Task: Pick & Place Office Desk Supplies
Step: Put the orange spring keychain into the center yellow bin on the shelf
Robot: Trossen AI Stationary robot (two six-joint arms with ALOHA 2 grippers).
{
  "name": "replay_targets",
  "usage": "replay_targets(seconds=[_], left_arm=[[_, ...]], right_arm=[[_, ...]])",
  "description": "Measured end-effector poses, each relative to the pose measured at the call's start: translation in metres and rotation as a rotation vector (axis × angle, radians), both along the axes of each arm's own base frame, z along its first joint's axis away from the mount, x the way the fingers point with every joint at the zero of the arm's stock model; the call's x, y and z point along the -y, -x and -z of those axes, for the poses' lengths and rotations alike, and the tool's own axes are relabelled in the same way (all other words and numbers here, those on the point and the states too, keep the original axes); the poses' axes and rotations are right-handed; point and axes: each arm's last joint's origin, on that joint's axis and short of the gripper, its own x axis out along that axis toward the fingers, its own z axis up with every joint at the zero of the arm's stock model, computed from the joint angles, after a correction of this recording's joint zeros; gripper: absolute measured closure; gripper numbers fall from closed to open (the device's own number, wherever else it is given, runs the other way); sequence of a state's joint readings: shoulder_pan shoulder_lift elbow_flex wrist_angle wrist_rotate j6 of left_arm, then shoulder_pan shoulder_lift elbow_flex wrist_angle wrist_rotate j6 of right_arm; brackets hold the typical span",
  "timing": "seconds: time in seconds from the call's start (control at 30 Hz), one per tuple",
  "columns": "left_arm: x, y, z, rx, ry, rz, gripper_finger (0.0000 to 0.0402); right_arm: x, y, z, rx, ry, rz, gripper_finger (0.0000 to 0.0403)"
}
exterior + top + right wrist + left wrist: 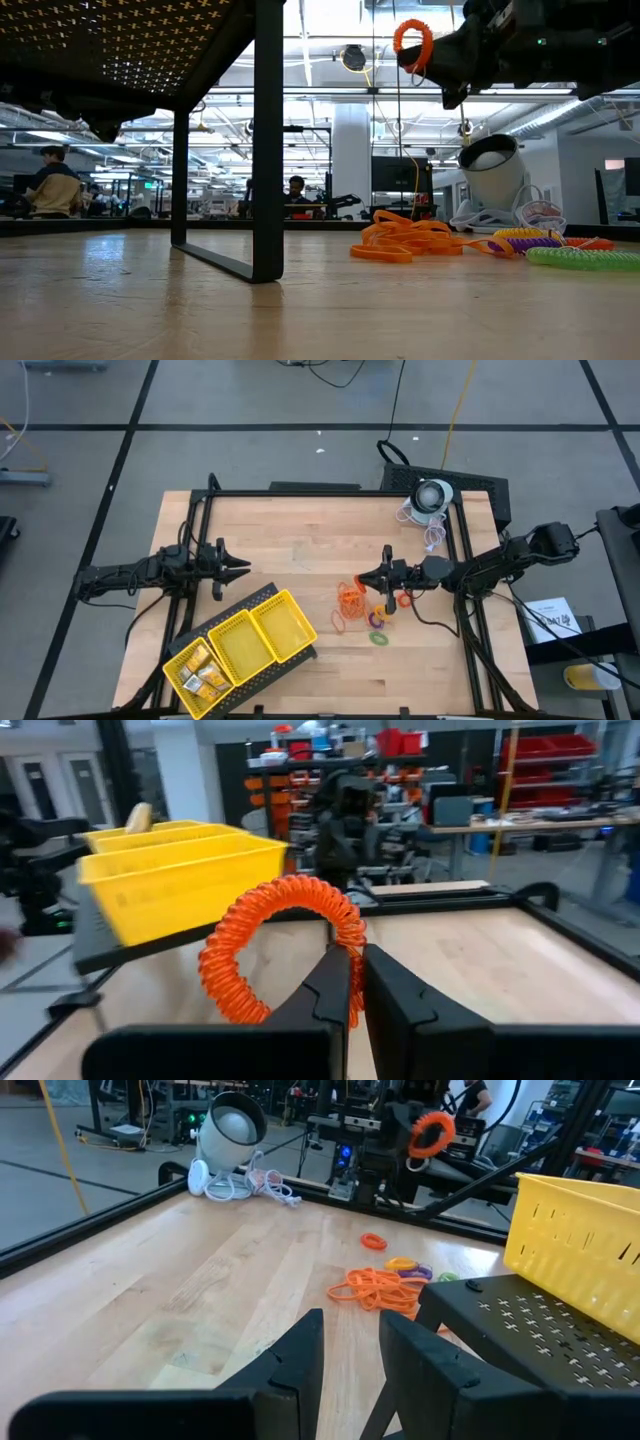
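My right gripper is pinched shut on an orange coil ring, holding it by one side of the loop so the rest stands up free above my fingers; I carry it raised off the table, I judge so that it clears the other supplies on the way to the yellow tray. My left gripper waits over the table's left side, jaws a little apart with nothing between them. The remaining supplies lie on the wood below and just beside my right gripper: a tangle of orange rubber bands and a few loose coloured rings. From overhead the held ring shows as a bright orange sliver at my dark fingertips, while the table-level view shows it plainly hanging high above the pile. The overhead view shows the tray's three compartments, the leftmost already holding small gold pieces.
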State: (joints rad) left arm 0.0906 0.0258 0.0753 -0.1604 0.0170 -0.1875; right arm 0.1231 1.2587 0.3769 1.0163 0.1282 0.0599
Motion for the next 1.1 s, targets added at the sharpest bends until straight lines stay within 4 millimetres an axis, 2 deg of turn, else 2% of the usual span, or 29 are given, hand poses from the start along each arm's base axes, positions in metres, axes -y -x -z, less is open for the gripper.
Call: replay_targets(seconds=[0.23,0.33,0.63,0.8,0.93,1.1], left_arm=[[0.000,0.000,-0.001,0.009,-0.001,0.000,0.0295],[0.000,-0.001,-0.009,0.091,0.004,0.001,0.0295],[-0.001,0.003,-0.035,0.367,0.014,-0.042,0.0295],[-0.002,0.004,-0.041,0.431,0.023,-0.080,0.0295],[-0.005,0.005,-0.042,0.460,0.111,-0.165,0.0293],[-0.007,-0.003,-0.044,0.417,0.197,-0.209,0.0246]], right_arm=[[0.019,-0.003,-0.004,0.053,-0.003,0.082,0.0395],[0.023,-0.009,-0.009,0.094,0.000,0.059,0.0395],[0.028,-0.050,-0.015,0.093,0.043,0.032,0.0394],[0.034,-0.074,-0.015,0.089,0.052,0.050,0.0394],[0.040,-0.094,-0.019,0.104,0.062,-0.005,0.0394],[0.047,-0.119,-0.031,0.144,0.079,-0.081,0.0394]])
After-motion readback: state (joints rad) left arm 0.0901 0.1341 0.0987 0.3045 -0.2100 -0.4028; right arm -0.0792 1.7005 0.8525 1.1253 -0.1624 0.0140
